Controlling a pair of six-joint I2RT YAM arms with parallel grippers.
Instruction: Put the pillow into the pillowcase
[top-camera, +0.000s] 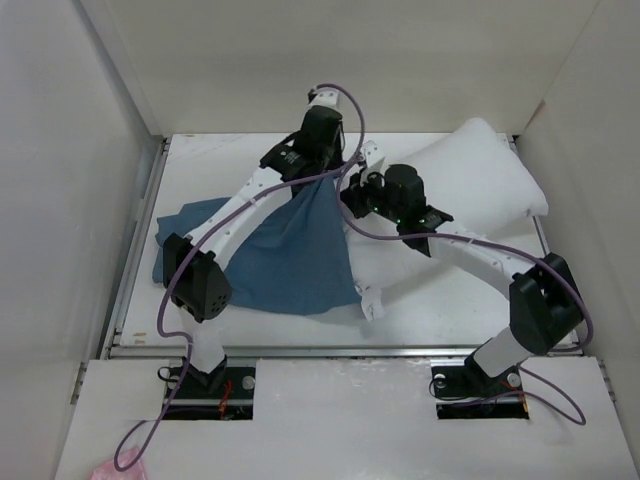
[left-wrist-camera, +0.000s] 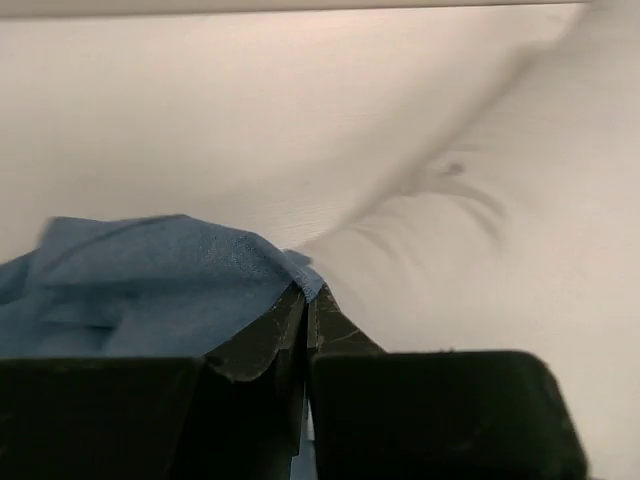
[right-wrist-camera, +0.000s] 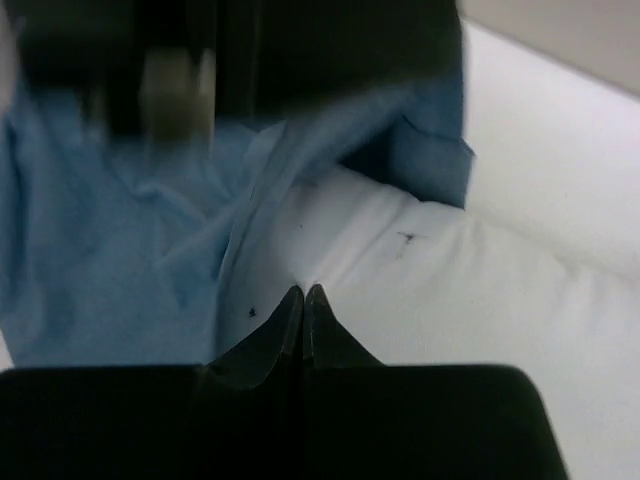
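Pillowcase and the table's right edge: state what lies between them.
The pillow fills that stretch, right of the pillowcase; the top view shows this.

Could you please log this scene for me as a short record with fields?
pillow: white, far right on the table, its bulk outside the case
pillowcase: blue, one edge lifted, the rest draped on the table
left gripper: fingers shut on the pillowcase edge
right gripper: fingers shut, pinching the pillow fabric beside the pillowcase
task state: pillow not yet inside
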